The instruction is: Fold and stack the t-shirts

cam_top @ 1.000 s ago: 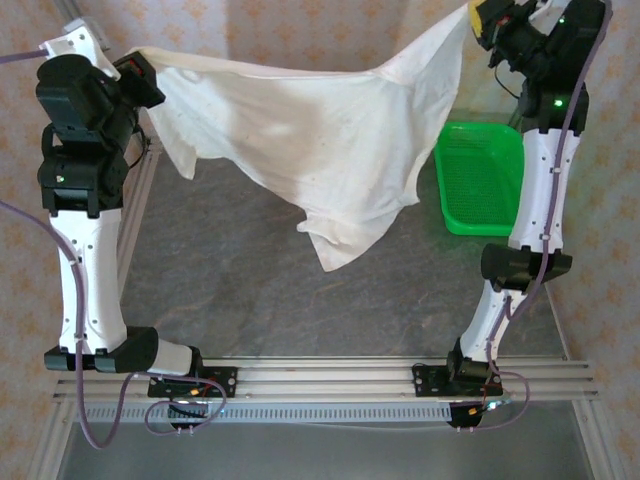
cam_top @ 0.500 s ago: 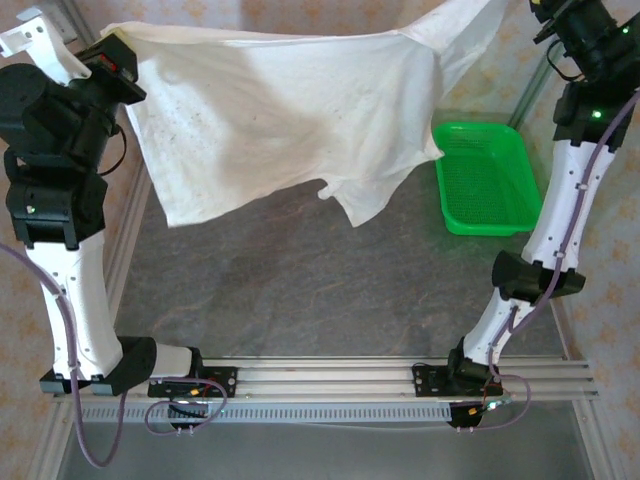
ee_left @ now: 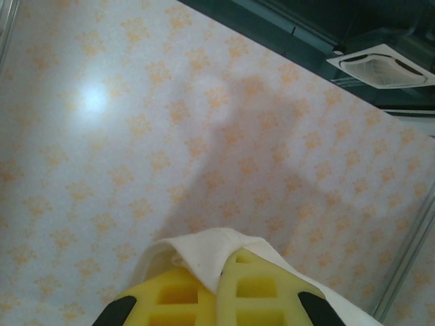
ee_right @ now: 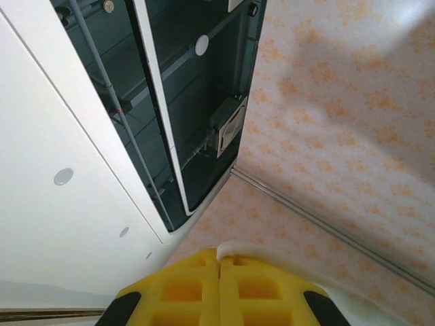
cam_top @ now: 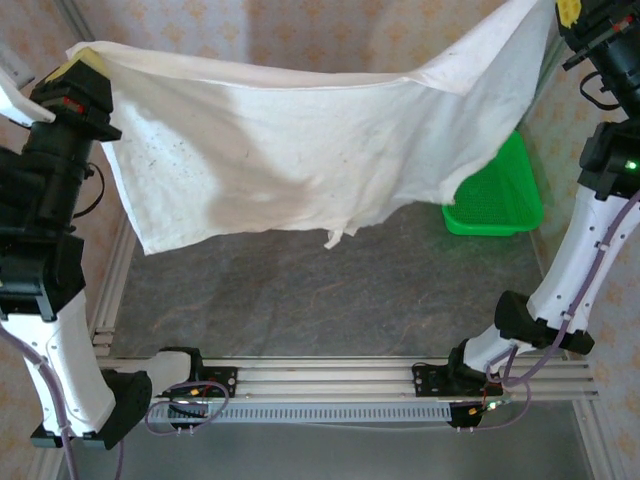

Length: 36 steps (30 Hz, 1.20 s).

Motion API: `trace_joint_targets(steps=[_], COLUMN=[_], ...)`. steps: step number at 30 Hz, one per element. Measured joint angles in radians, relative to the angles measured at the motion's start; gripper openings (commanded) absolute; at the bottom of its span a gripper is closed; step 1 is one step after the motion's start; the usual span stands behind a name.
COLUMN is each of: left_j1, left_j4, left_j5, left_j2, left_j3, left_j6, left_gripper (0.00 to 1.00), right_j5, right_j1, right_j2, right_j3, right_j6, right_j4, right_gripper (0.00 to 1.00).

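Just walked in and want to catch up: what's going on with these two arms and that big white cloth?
Two arms hold a white t-shirt stretched in the air between them. The left end effector is shut on one upper end, the right end effector on the other, both raised high. The shirt hangs spread above the table, partly hiding the green basket. No fold is made yet.

A: What sort of place is this?

B: A robotics lab cell, not a home. 2 robot arms [cam_top: 65, 340] are bolted to an aluminium rail [cam_top: 320, 372] at 6 o'clock in the overhead view.

A: And around it?

B: Orange-patterned screen panels [ee_left: 136, 136] enclose the grey table [cam_top: 300, 300]. A ceiling air-conditioning cassette [ee_left: 384, 66] sits at 2 o'clock in the left wrist view.
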Motion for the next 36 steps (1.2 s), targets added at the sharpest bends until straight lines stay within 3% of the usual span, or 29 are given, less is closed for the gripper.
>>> trace_joint_targets(steps=[6,14,20,25,30,36], left_j1=[0.000,0.000,0.000,0.000,0.006,0.040], left_j4=[0.011,0.013,0.032,0.087,0.105,0.109], left_j5=[0.004,-0.004,-0.027,-0.107,-0.214,-0.310], left_j2=[-0.037,-0.031,-0.006,0.069,0.253,0.502], left_j3=[-0.027,-0.092,-0.256,-0.482,-0.659,-0.690], left_j6=[-0.015,-0.022,-0.016,0.013,0.050,0.054], left_gripper=[0.00,0.00,0.00,0.00,0.00,0.00], right_j5=[-0.016,-0.024,-0.024,-0.016,0.043,0.126], right_j1=[-0.003,0.000,0.105,0.205,0.235,0.264], right_j2=[-0.005,0.111,0.241,0.443,0.733,1.087], right_j3=[0.009,0.089,0.084,0.082,0.129,0.180], right_j6=[0.013,0.003,-0.132,-0.334,-0.508,-0.520], right_j4=[-0.001,-0.038,-0.158,-0.352,-0.544,-0.575], right_gripper=[0.00,0.00,0.00,0.00,0.00,0.00])
